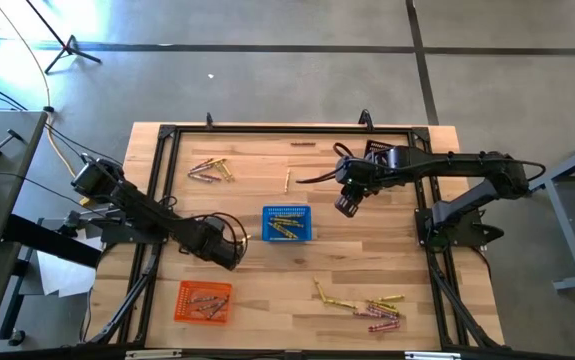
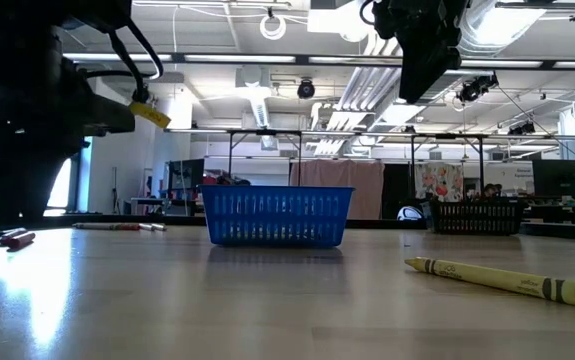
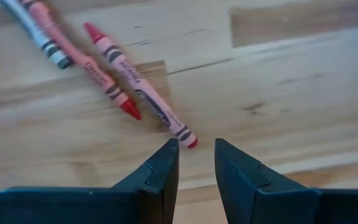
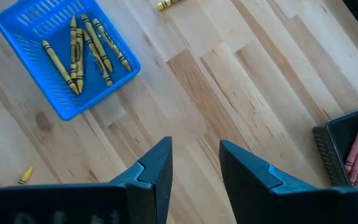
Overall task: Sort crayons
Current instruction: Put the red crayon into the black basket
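Light wooden plank table (image 1: 267, 300) in black frame: bare wood open between baskets.
Blue plastic mesh basket (image 1: 287, 224) mid-table, yellow crayons (image 4: 79, 50) inside, lying roughly parallel.
Orange mesh basket (image 1: 204, 301) near front-left edge, greyish crayons inside.
Left gripper (image 3: 196, 163) low beside blue basket, fingers slightly apart, empty; pink-red crayons (image 3: 135, 84) just ahead, lying diagonal.
Right gripper (image 4: 195, 163) raised right of blue basket, fingers apart, empty.
Loose crayon heaps back-left, front-right.
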`<state>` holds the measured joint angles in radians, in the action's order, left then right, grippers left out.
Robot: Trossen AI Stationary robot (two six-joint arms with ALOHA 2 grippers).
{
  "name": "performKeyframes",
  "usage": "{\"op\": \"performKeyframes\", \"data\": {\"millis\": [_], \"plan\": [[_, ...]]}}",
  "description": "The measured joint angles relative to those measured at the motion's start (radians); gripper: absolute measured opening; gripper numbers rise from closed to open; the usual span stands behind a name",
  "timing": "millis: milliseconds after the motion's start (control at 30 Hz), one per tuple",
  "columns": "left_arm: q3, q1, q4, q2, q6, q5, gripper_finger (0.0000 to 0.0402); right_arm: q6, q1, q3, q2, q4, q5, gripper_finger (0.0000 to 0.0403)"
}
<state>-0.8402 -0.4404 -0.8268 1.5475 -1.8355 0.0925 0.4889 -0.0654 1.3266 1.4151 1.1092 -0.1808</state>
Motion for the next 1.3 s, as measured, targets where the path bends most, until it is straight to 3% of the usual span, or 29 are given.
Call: {"op": "performKeyframes", "data": {"millis": [533,700,900,1133,1300], "plan": [[0.102,0.0,0.13,-0.002,-0.284,0.006,0.0087,-0.106,0.0,0.0,0.0,0.008,0.043,0.0116],[0.111,0.0,0.131,-0.003,-0.285,-0.003,0.0076,-0.125,0.0,0.0,0.0,0.009,0.05,0.0116],[0.113,0.0,0.143,-0.002,-0.284,-0.002,0.0008,-0.132,0.0,0.0,0.0,0.029,0.077,0.0116],[0.089,0.003,0.207,0.004,-0.217,0.023,0.0002,-0.132,-0.007,0.022,-0.015,0.085,0.077,0.0116],[0.036,0.042,0.226,-0.025,-0.107,0.137,0.0001,-0.131,-0.045,0.076,-0.038,0.084,0.077,0.0116]]}}
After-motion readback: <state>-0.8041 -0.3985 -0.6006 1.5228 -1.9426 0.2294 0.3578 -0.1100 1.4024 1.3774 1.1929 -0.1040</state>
